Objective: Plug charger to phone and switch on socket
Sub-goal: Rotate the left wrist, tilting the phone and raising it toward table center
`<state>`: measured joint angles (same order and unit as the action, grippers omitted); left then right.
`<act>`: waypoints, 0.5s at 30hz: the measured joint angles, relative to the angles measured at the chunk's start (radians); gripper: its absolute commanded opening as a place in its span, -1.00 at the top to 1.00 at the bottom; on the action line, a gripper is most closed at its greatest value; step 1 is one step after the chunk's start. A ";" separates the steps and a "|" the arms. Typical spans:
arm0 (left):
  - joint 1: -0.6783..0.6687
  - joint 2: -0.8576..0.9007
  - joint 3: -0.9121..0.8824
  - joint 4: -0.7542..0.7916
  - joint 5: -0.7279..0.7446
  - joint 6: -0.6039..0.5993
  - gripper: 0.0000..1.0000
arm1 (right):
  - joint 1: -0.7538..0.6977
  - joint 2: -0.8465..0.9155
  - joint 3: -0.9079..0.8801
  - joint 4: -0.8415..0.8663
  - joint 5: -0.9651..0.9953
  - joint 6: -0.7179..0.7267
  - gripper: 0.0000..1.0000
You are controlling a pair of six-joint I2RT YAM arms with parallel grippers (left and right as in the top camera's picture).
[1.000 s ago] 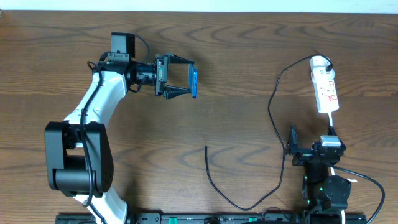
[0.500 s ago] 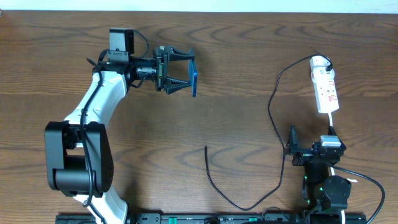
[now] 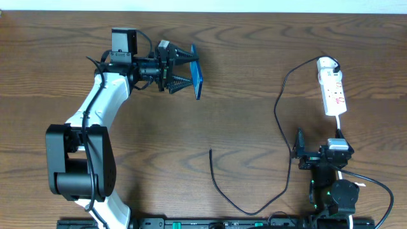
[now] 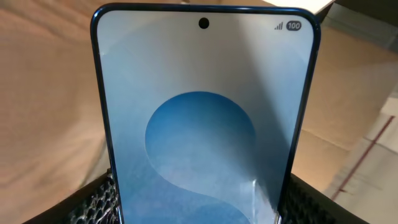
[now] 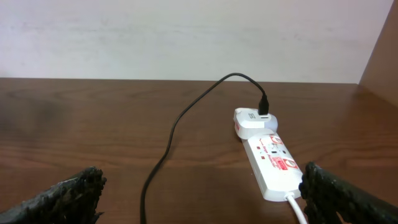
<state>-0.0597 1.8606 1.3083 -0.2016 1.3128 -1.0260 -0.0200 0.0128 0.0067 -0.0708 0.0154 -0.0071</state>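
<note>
My table point(image 3: 254, 57) is dark grained wood, smooth with a soft sheen. The phone point(image 4: 205, 124) has a glossy glass face, the socket point(image 5: 273, 163) is shiny white plastic, the charger point(image 3: 275, 111) matt black — and the finger pads point(image 5: 68, 196) look rough and knobbly.

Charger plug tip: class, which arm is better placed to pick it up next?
Right. The right gripper is open and empty; the left gripper holds the phone. The charger tip lies loose on the table.

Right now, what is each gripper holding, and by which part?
The left gripper holds the phone by its two long edges, near the middle. The right gripper is open and holds nothing.
</note>
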 measured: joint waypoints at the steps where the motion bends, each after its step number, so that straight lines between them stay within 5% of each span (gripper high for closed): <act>1: 0.000 0.000 0.000 0.000 -0.012 0.014 0.86 | 0.000 0.000 0.000 0.000 0.000 0.000 -0.99; 15: 0.000 0.000 -0.001 0.109 -0.245 0.066 0.86 | 0.000 0.000 0.000 0.000 0.000 0.000 -0.98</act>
<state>-0.0597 1.8606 1.3071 -0.0921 1.0683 -0.9596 -0.0200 0.0128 0.0067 -0.0704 0.0154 -0.0071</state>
